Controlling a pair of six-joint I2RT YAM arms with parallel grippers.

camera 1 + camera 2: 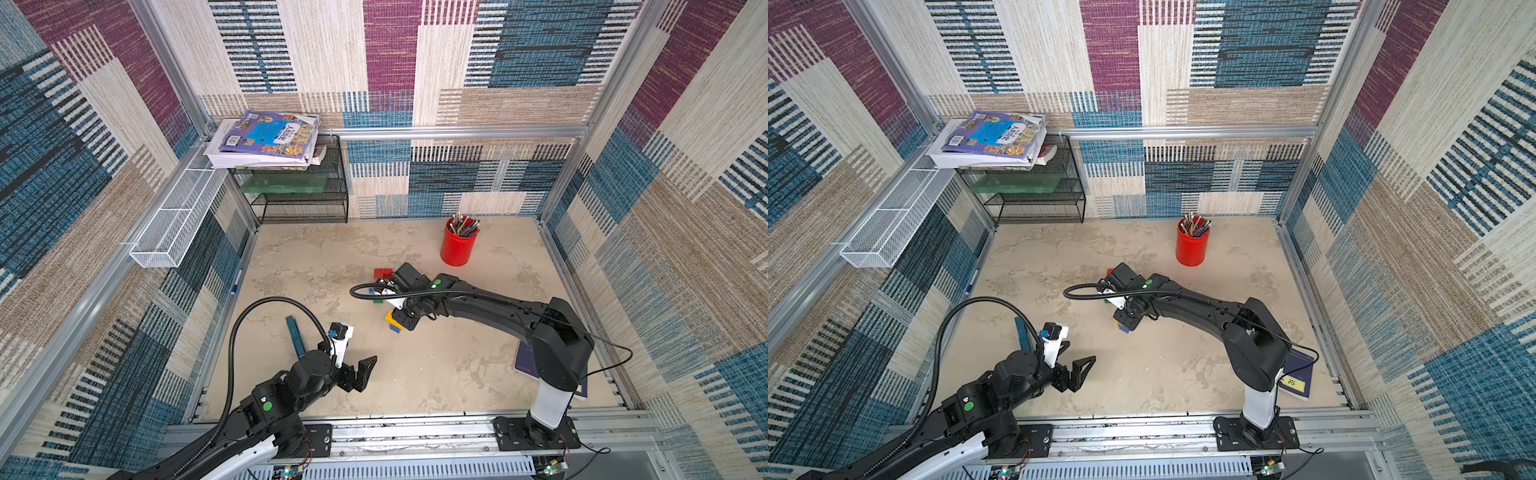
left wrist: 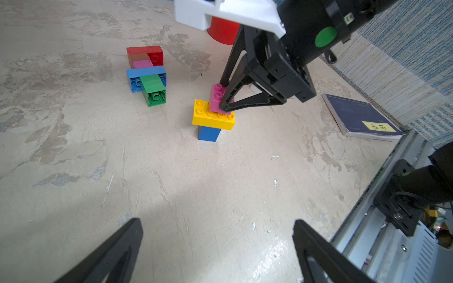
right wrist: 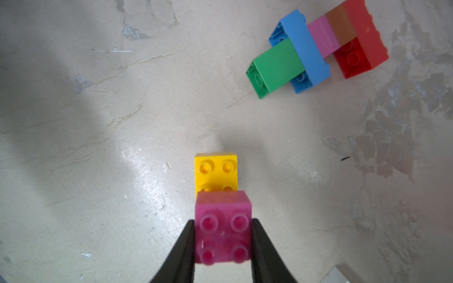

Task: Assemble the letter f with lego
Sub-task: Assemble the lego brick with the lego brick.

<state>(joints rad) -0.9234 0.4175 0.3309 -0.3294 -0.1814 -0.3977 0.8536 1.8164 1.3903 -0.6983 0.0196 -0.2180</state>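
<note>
Lying at left: a blue strip (image 1: 296, 336), flat on the bench (image 1: 436, 374).
Left claw (image 2: 217, 221): fingers wide apart with nothing between them, hovering over bare bench at near left.
Joined bricks (image 2: 147, 73): a red, orange, pink, blue and green group lying on its side near mid-bench, just far-left of the standing stack and apart from it. The right arm mostly hides it in both top views.
Stack: at mid-bench, a blue brick (image 2: 208, 133) stands upright with a yellow brick (image 2: 212, 117) across its top.
Pink brick (image 3: 223, 232): on the right end of the yellow brick; I cannot tell if it is pressed fully home.
Right claw (image 3: 223, 221): clamped on the pink brick from both sides.
Red cup (image 1: 457, 245): far right of centre, full of pens.
Notebook (image 2: 360, 117): flat at near right.
</note>
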